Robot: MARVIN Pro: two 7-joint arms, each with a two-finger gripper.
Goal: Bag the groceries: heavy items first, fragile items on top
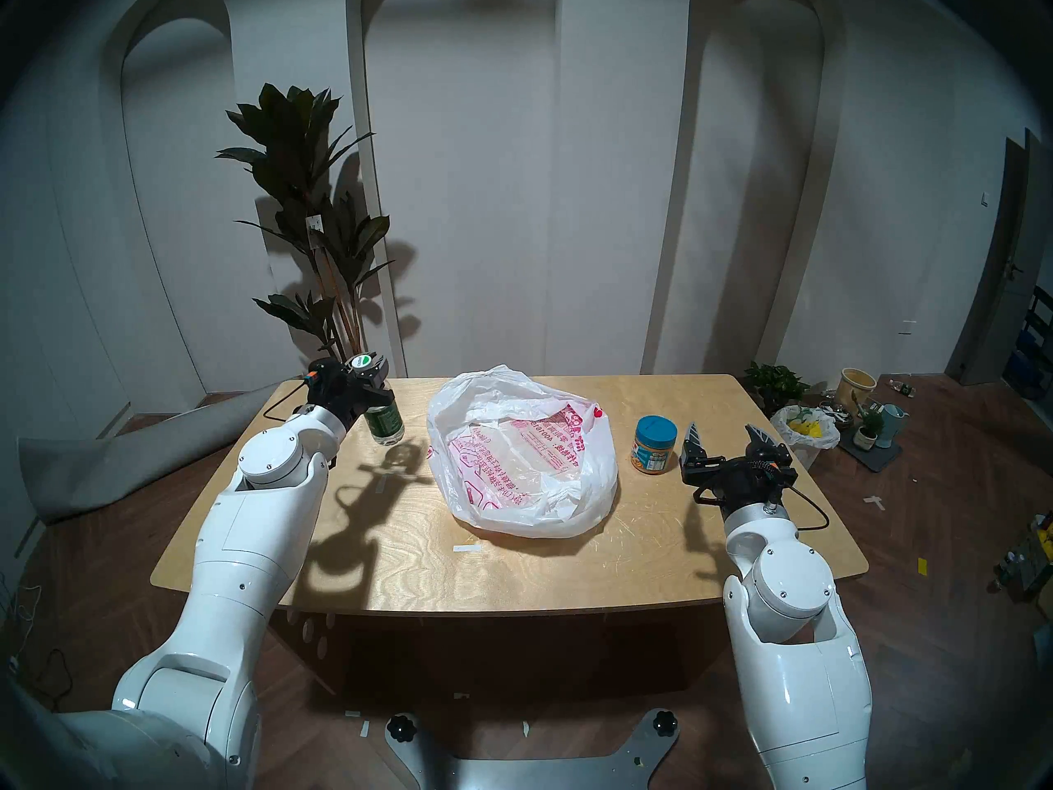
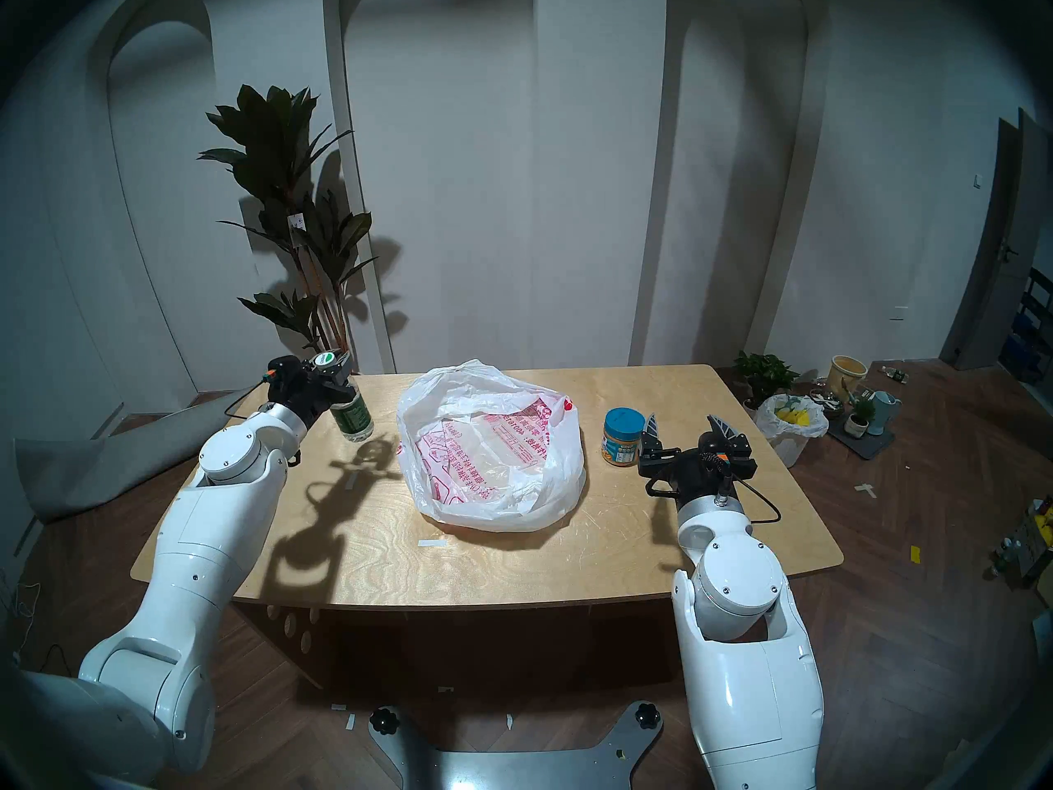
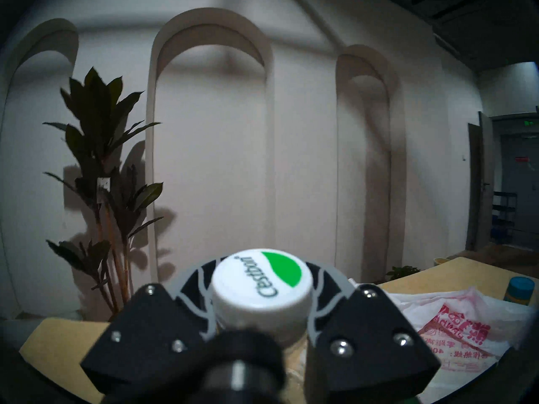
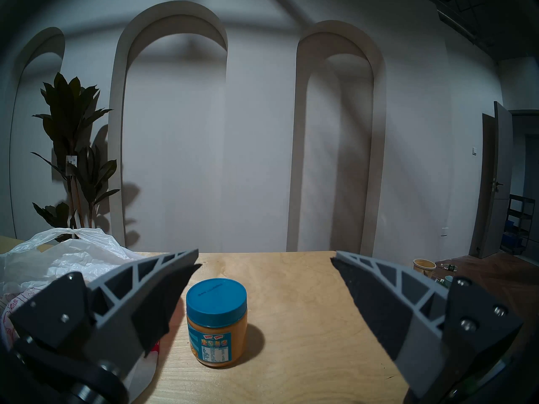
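My left gripper (image 1: 364,372) is shut on the neck of the clear water bottle (image 1: 386,424) with a green label. It holds the bottle slightly tilted over the table's far left corner, its shadow apart from it. The white-green cap (image 3: 261,284) fills the left wrist view between the fingers. The white bag with red-pink print (image 1: 521,452) lies open and slumped in the middle of the table (image 1: 513,578). The tan jar with a blue lid (image 1: 655,445) stands upright to the right of the bag. My right gripper (image 1: 722,430) is open and empty just right of the jar (image 4: 217,319).
A tall potted plant (image 1: 307,213) stands behind the table's far left corner. On the floor at the right are a small white bag with yellow lumps (image 1: 806,430), pots and cups (image 1: 857,384). A strip of white tape (image 1: 467,548) lies near the table's front.
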